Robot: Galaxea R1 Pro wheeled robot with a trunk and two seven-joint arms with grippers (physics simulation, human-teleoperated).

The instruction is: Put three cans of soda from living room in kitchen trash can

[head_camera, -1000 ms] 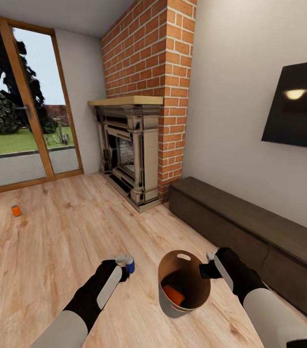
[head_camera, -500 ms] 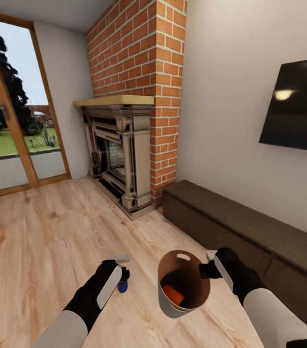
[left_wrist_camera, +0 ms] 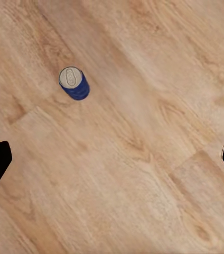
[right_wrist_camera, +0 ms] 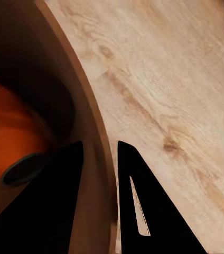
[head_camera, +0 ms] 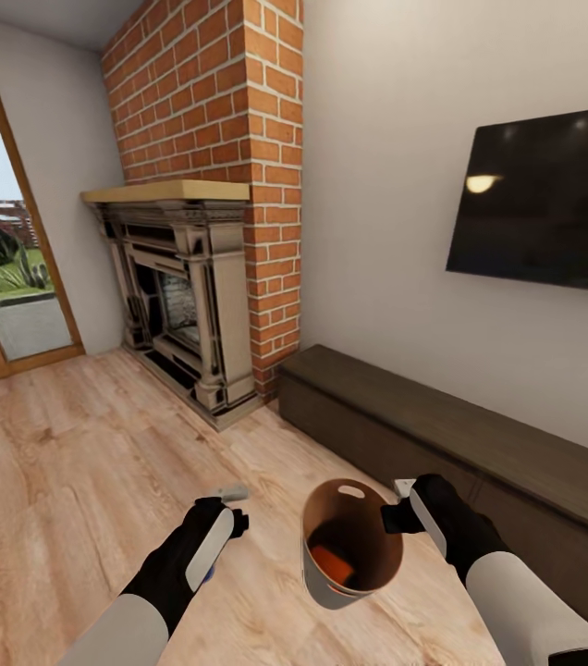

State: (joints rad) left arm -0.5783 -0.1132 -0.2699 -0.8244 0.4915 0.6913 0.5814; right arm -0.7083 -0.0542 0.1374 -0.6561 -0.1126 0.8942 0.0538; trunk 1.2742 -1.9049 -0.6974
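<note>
The right gripper pinches the rim of the trash can, one finger inside the coppery wall and the other outside, the wall clamped between them; the bin hangs off the plank floor in that grip; an orange can lies on its side at the bottom, well inside the inner finger and not touching it.

The left gripper is spread wide and holds nothing; in the left wrist view its dark tips sit at the two far edges, and the blue can stands upright on the floor beyond them, off to one side of the gap and not between the fingers; it looks well below them, though how far I cannot tell.

The blue can is likely light, stiff in its wall and smooth enough to slip; it probably rolls away if tipped; the sound hold is across the middle of the body, fingers square to either side, the grey top left free; a glancing touch from one finger alone would likely knock it over. The bin looks rigid and light; held by one edge, it may well swing.
</note>
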